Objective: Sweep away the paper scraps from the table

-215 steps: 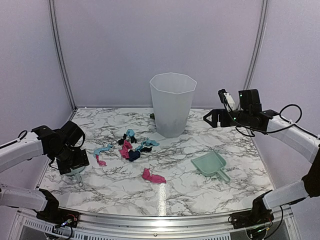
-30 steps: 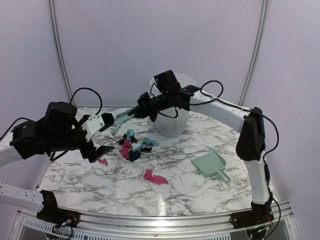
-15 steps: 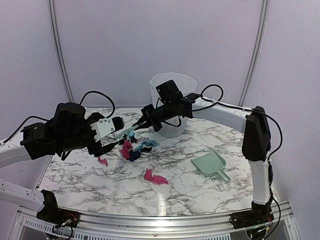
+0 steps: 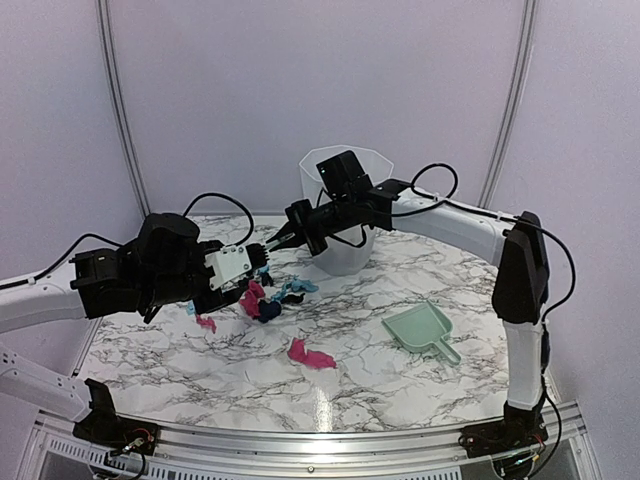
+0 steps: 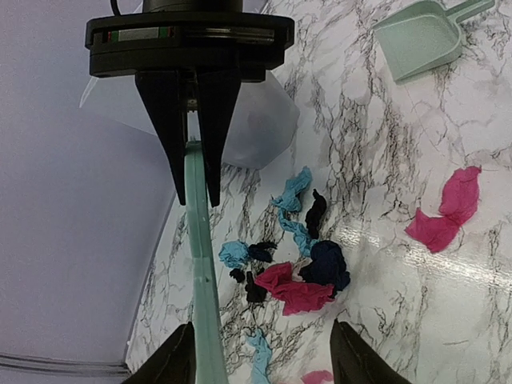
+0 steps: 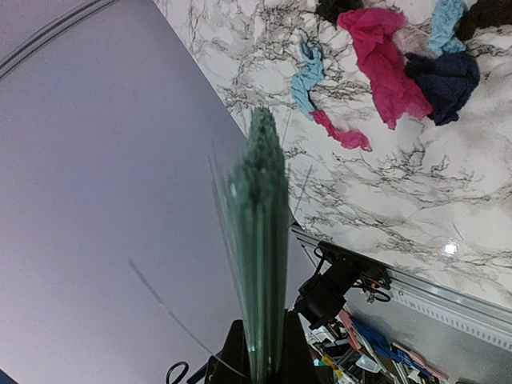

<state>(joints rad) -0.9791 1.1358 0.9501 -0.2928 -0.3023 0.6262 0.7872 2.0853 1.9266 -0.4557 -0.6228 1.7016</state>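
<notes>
1. The right gripper (image 5: 196,192) clamps the slim mint-green plastic brush (image 5: 200,264).
2. The left gripper (image 5: 262,340) stands wide around the handle of the brush.
3. Crumpled pink, blue and navy paper scraps (image 5: 300,276) lie clustered on the glossy veined table (image 5: 384,264), near the translucent bin (image 4: 345,255).

place: robot lab booth | cues: plain panel walls (image 4: 300,80), railed marble table (image 4: 400,390)

The left arm (image 4: 110,282) reaches in from the left edge of the table (image 4: 400,390) toward its middle, forearm roughly level, and the left gripper (image 5: 262,336) has its fingers spread wide. The right arm (image 4: 455,217) arches in from the right edge along the far side. The right gripper (image 5: 197,188) faces the left one, clamped on a thin brush (image 5: 200,264).
</notes>
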